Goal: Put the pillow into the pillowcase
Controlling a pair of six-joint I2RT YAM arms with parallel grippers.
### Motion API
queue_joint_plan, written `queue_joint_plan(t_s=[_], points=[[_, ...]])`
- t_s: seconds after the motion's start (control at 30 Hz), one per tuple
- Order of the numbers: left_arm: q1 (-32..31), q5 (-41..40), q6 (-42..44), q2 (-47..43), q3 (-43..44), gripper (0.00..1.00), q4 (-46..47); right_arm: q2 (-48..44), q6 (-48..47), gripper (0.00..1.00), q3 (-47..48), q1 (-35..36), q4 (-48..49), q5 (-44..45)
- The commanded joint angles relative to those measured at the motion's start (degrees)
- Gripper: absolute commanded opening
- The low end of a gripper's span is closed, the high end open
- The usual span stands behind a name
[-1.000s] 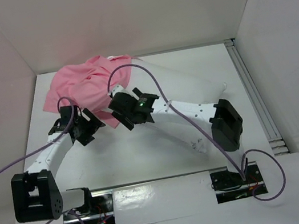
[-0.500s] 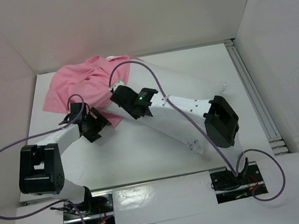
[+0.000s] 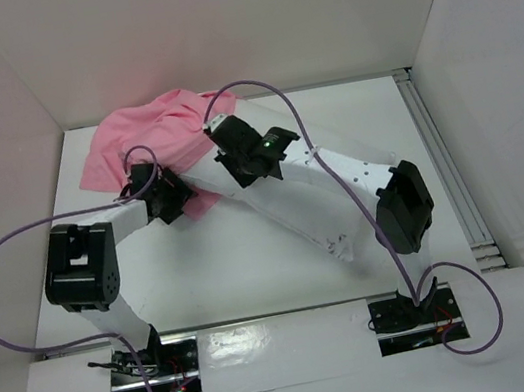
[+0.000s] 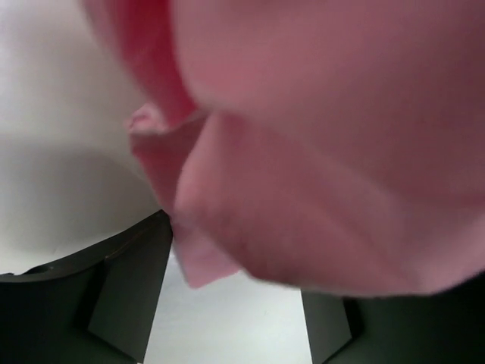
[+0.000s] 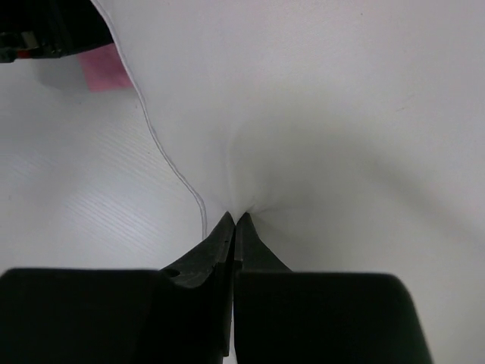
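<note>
The pink pillowcase lies bunched at the back left of the table. The white pillow stretches diagonally from it toward the front right. My right gripper is shut on a pinch of the pillow's fabric near its seam, jaws pressed together. My left gripper sits at the pillowcase's near edge. In the left wrist view its fingers stand apart, with a pink flap of the pillowcase hanging over the gap and bare table below.
White walls enclose the table on three sides. A metal rail runs along the right edge. Purple cables loop off both arms. The left arm's elbow stands at the front left.
My right gripper moved a little back and closed on the pillow. The left gripper moved right and back to the pillowcase's edge, its jaws narrowing a little.
</note>
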Motion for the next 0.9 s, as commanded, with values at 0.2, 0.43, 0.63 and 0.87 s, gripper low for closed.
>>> queue_joint_plan(t_s=[0.2, 0.43, 0.63, 0.87], points=[[-3.56, -5.41, -0.33, 5.55, 4.99, 0.00, 1.12, -3.83, -0.47, 0.00, 3.03, -2.02, 1.22, -2.66], [-7.33, -3.06, 1.78, -4.46, 2.98, 0.00, -1.97, -2.60, 1.37, 0.00, 4.52, -3.17, 1.22, -0.91], [-14.80, 3.81, 1.17, -21.40, -0.80, 0.00, -2.67, -0.50, 4.45, 0.00, 11.55, -5.19, 0.60, -1.42], [-20.69, 6.80, -0.06, -29.78, -4.40, 0.00, -4.34, 5.82, 8.67, 0.00, 7.95, -6.42, 6.13, -5.38]])
